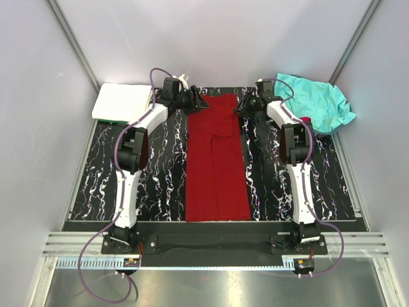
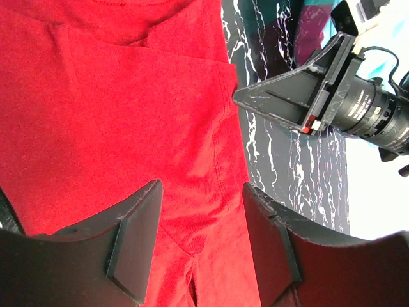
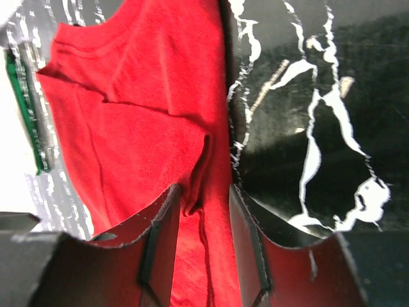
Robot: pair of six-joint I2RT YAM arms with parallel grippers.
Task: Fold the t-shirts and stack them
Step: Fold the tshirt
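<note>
The dark red t-shirt lies on the mat as a long narrow strip, its sleeves folded in. My left gripper is open at its far left corner, jaws low over the red cloth. My right gripper is open at the far right corner, jaws astride a raised crease at the shirt's edge. The turquoise t-shirt lies crumpled at the back right. A folded white t-shirt rests on a green one at the back left.
The black marbled mat covers the table between grey walls. Something dark magenta shows under the turquoise shirt's near edge. In the left wrist view the right gripper points in from the right, close by.
</note>
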